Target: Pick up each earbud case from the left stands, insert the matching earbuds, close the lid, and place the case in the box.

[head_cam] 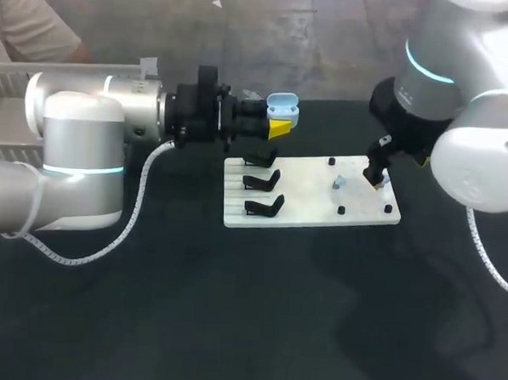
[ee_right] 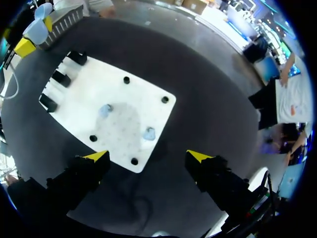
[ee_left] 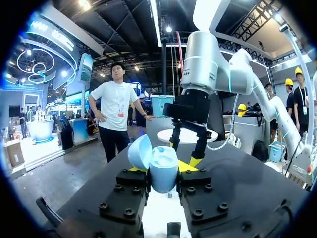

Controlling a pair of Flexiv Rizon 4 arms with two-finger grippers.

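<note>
Black tabletop (head_cam: 231,308) carries a white board (head_cam: 308,212); left claw (head_cam: 278,128) pinches the open earbud case (head_cam: 282,106) aloft beyond it, seemingly presenting it for loading; right claw (ee_right: 148,157), spread, hangs over an earbud (ee_right: 149,133), likely to pick it.

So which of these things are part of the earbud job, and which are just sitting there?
On the job: blue case, open, in left end effector; two earbuds on white board; grey box; right end effector, open.
Just sitting: three empty stands; black pegs.
</note>
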